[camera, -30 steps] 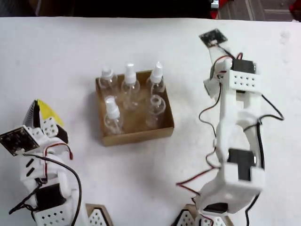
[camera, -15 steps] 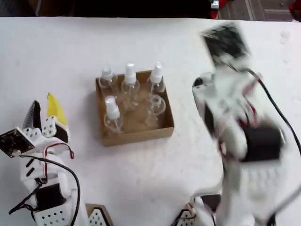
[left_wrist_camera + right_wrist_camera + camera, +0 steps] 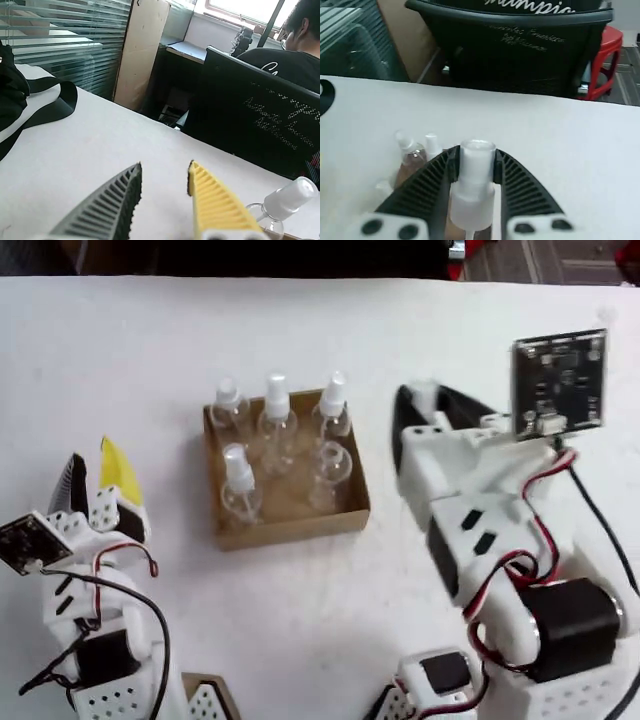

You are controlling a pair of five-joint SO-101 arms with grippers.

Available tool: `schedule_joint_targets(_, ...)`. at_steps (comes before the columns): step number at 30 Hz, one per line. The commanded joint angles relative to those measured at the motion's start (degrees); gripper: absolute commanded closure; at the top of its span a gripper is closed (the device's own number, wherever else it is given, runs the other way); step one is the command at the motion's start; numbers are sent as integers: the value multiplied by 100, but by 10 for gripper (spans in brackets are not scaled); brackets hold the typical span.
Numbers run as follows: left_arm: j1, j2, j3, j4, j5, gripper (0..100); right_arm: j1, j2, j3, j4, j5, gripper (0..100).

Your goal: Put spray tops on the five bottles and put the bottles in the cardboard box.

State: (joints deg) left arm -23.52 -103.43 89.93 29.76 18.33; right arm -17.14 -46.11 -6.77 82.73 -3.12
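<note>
The cardboard box (image 3: 290, 530) sits mid-table with several clear bottles standing in it. One bottle (image 3: 331, 468) at its right side has an open neck; the others, such as the front left bottle (image 3: 240, 485), carry white spray tops. My right gripper (image 3: 425, 400) hangs just right of the box, shut on a white spray top (image 3: 476, 170), whose stem points down between the black fingers (image 3: 517, 185). Capped bottles (image 3: 410, 157) show beyond it. My left gripper (image 3: 95, 465) rests at the table's left, open and holding nothing, with a capped bottle (image 3: 287, 200) off to its side.
The right arm's body (image 3: 500, 570) fills the front right of the table. Bare white tabletop (image 3: 150, 350) lies behind and left of the box. A black chair (image 3: 260, 120) and a person stand past the table's far edge.
The right arm has swung back and turned, bringing its gripper with the spray top close to the box's right side. The left arm has barely shifted.
</note>
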Motion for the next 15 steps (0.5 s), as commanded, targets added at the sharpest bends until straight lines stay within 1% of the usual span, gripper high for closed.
schedule_joint_targets(1, 75, -66, -44, -114, 53, 849, -664, 4, -26, -163, -105, 981)
schedule_joint_targets(3, 75, -66, -35, -114, 44, 849, -963, 22, 70, -409, -105, 981)
schedule_joint_targets(6, 75, -66, -35, -105, 44, 849, -1068, -40, 703, -1305, -105, 981)
schedule_joint_targets(11, 75, -66, -18, -123, 44, 849, -1077, -75, 2171, -3442, -105, 981)
schedule_joint_targets(15, 75, -66, -18, -123, 35, 849, -1138, -505, 3253, -5068, -114, 981)
